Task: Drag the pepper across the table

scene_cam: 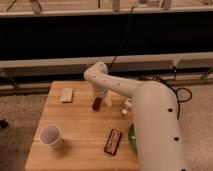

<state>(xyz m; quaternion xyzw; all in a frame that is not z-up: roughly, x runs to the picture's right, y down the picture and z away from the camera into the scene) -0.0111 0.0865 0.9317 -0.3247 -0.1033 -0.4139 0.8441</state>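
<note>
The pepper (96,103) is a small dark red-brown oblong lying on the far middle of the light wooden table (80,125). My gripper (101,98) hangs at the end of the white arm, right over the pepper and touching or nearly touching its top. The arm's bulky white body fills the right side of the view and hides that part of the table.
A pale rectangular block (66,95) lies at the far left. A white cup (51,135) stands near the front left. A red-and-black packet (113,141) lies front centre, next to a green bowl (131,138) mostly hidden by the arm. A small white object (126,107) sits right of the gripper.
</note>
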